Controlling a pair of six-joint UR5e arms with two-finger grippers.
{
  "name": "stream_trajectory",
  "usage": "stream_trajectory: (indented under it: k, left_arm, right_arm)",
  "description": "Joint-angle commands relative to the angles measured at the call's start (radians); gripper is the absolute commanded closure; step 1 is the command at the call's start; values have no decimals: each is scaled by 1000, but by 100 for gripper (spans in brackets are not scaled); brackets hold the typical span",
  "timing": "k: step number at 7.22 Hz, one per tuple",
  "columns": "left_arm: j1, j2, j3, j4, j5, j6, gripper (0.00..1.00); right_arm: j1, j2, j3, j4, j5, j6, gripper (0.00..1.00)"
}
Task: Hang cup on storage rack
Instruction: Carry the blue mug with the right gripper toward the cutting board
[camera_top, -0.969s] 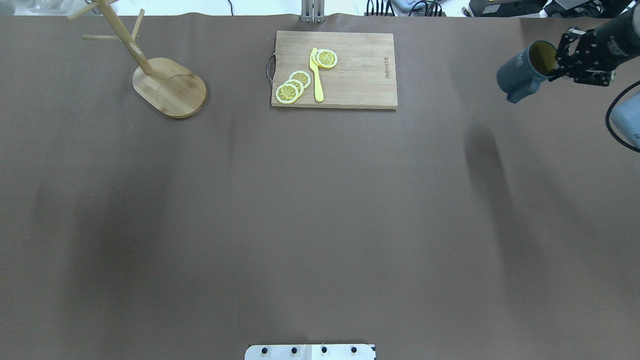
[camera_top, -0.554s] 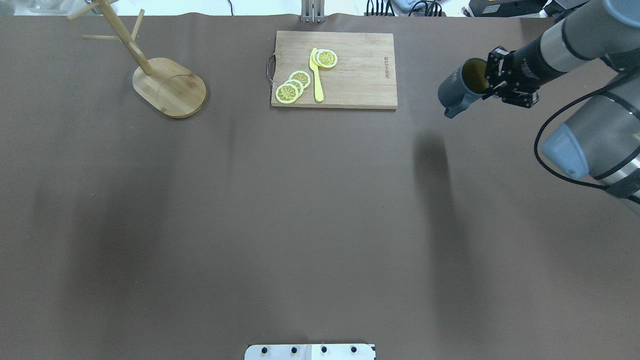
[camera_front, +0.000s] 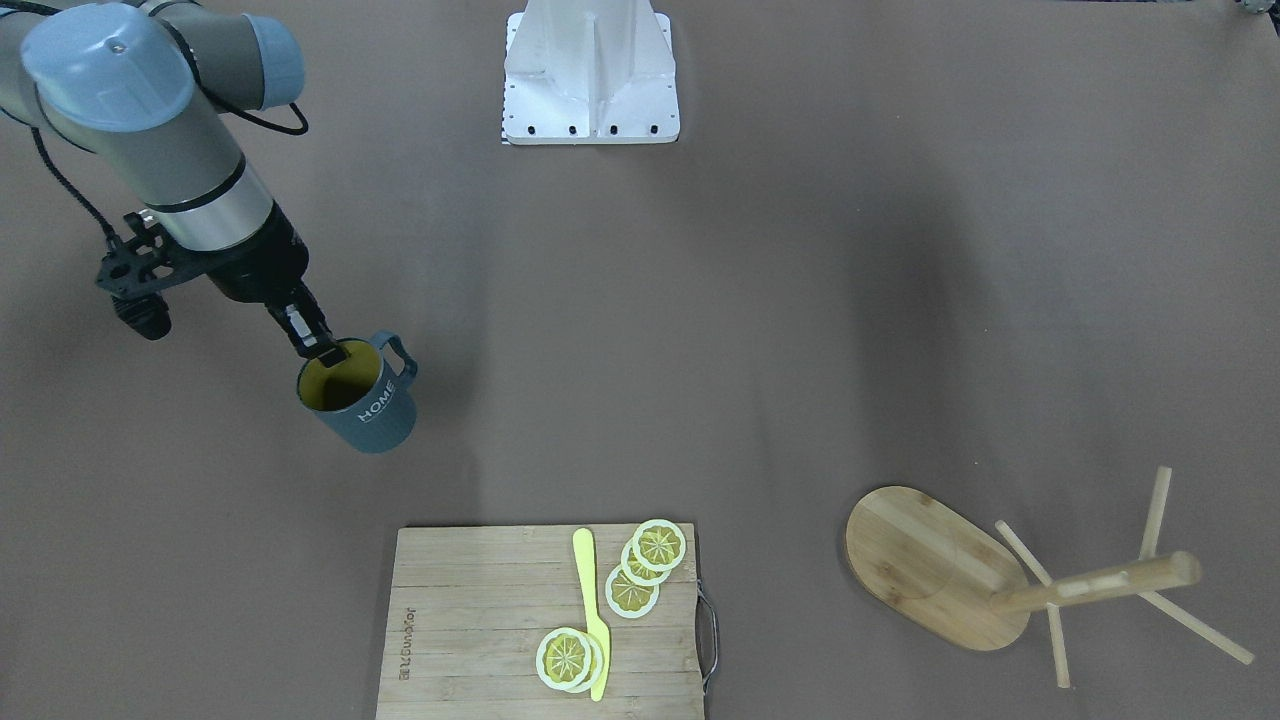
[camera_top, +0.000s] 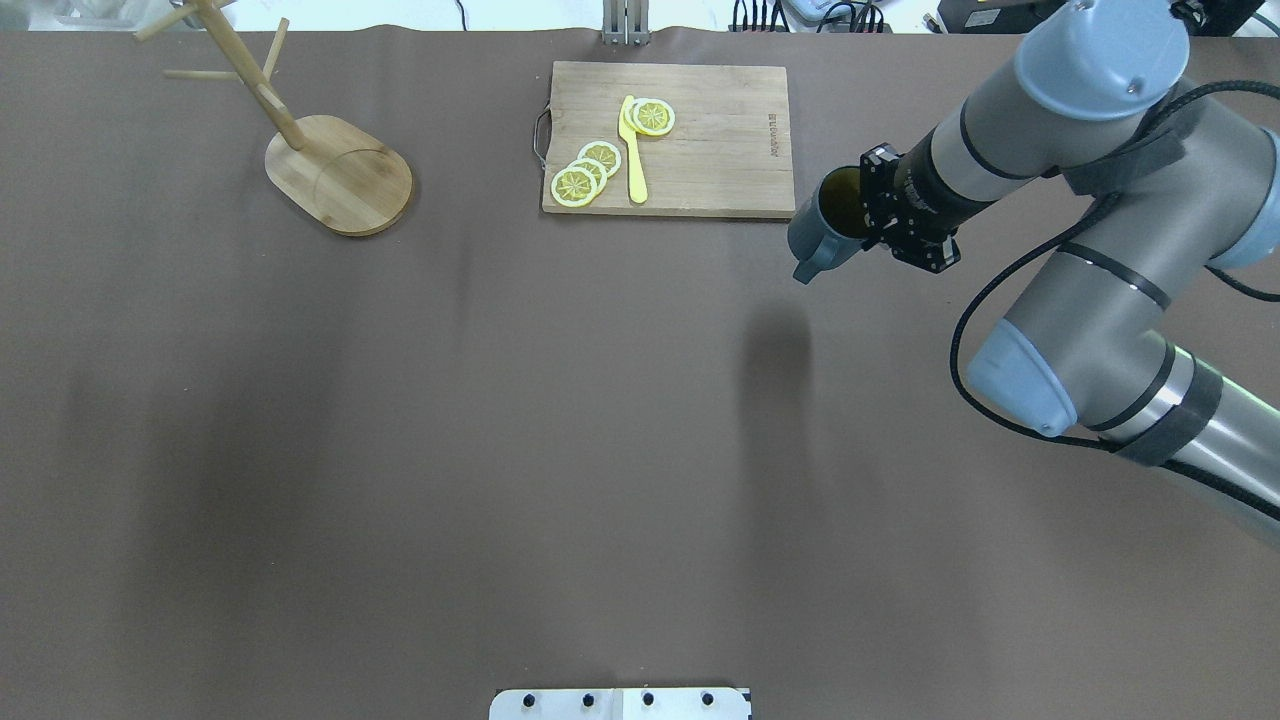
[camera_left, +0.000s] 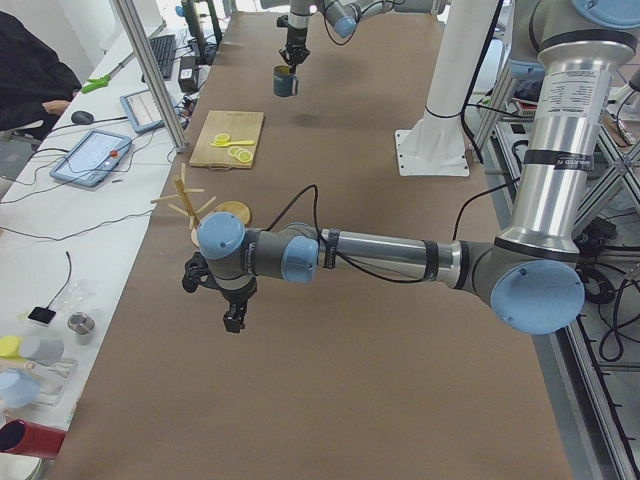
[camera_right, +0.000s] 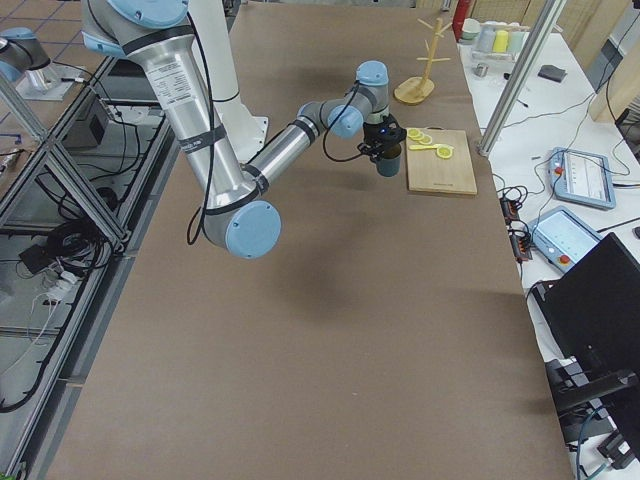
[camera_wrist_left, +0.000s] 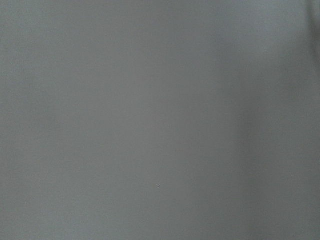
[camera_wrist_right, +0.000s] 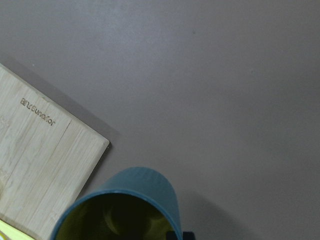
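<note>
The blue-grey cup (camera_top: 822, 225), yellow-green inside and lettered "HOME" (camera_front: 365, 412), hangs above the table in my right gripper (camera_top: 868, 208). One finger (camera_front: 312, 340) is inside the rim and the handle points away from the gripper. The cup is just off the cutting board's near right corner and also fills the bottom of the right wrist view (camera_wrist_right: 135, 192). The wooden storage rack (camera_top: 340, 175) stands far left at the back, its pegs bare (camera_front: 1060, 590). My left gripper (camera_left: 232, 322) shows only in the exterior left view, low over the table; I cannot tell if it is open or shut.
A slatted cutting board (camera_top: 720, 140) lies at the back centre with lemon slices (camera_top: 585, 170) and a yellow knife (camera_top: 633, 150) on it. The robot base plate (camera_front: 590, 75) sits at the near edge. The left wrist view shows only the brown table cover.
My right arm has carried the cup leftward from the table's far right edge to just beside the cutting board's right corner. Nothing else moved.
</note>
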Motion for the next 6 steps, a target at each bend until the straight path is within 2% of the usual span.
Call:
stream_trajectory:
  k: [1,3,6]
  left_arm:
    - [0,0,0,0,0,0,1]
    - [0,0,5,0,0,0,1]
    - [0,3,6,0,0,0,1]
  right_arm:
    - [-90,99,-3,-76,-59,144,100]
    - [-145,170,-61,-80,-115,272,100]
    - [-216,331,-242,-106,-166,330,100]
